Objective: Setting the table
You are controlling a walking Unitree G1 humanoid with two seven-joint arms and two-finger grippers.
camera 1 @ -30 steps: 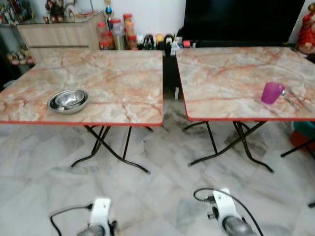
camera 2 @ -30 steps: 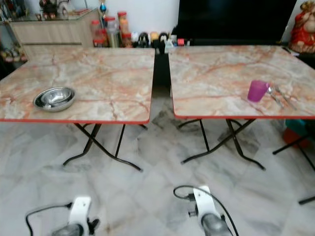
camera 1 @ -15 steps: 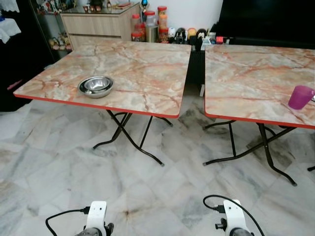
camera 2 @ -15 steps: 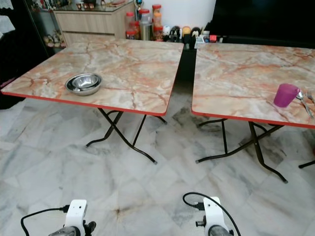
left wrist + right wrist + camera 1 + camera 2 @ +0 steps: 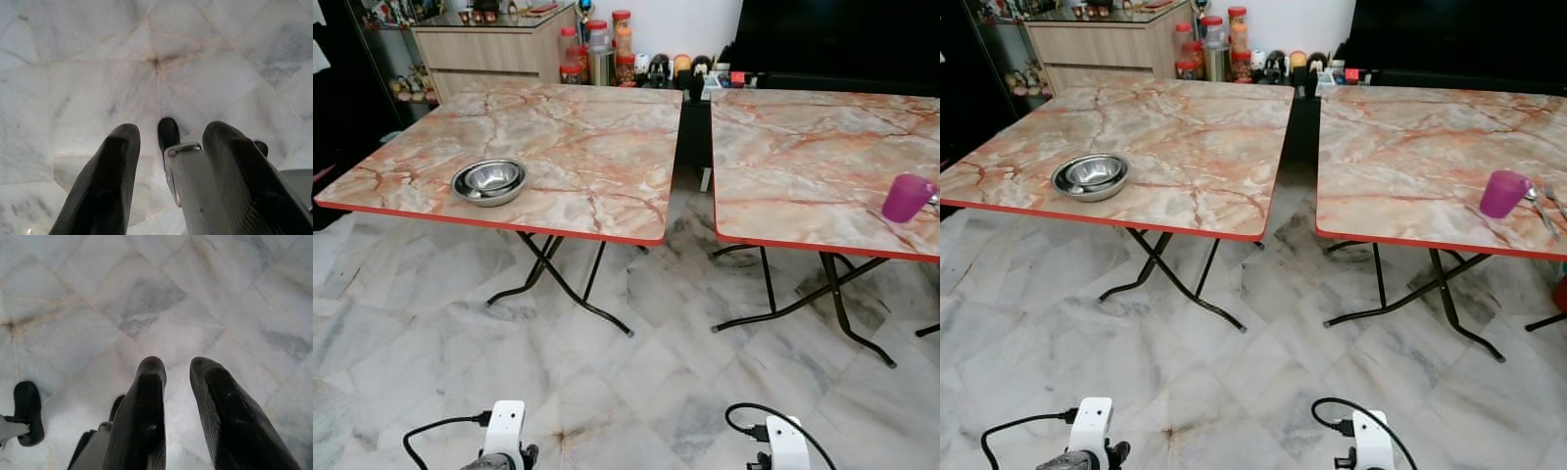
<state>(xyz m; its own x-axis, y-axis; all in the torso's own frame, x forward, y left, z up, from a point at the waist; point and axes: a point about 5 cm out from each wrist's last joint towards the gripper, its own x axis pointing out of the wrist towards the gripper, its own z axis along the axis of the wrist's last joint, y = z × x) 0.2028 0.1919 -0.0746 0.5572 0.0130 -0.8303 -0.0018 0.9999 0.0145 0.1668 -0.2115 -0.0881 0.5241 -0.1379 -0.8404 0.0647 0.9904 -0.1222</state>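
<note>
Landmark = the gap between the two tables. Steel bowls (image 5: 489, 181), nested, sit on the left table (image 5: 568, 137), well left of the gap and near that table's front edge. Purple cup (image 5: 1504, 193) sits on the right table (image 5: 1410, 147), well right of the gap, also near the front edge, w/ cutlery (image 5: 1540, 206) just beside it on the far-right side; its long axis runs roughly front-to-back.

Left gripper (image 5: 168, 147) hangs low over the floor (image 5: 146, 298), fingers apart, nothing between them. Right gripper (image 5: 176, 377) likewise hangs low, fingers slightly apart, empty.

Key relation: both tables are ahead and well apart from the grippers. Bowls lie fwd-left, so left arm is nearer; cup and cutlery lie fwd-right, nearer the right arm. Prob. needs to walk closer before any reach.
</note>
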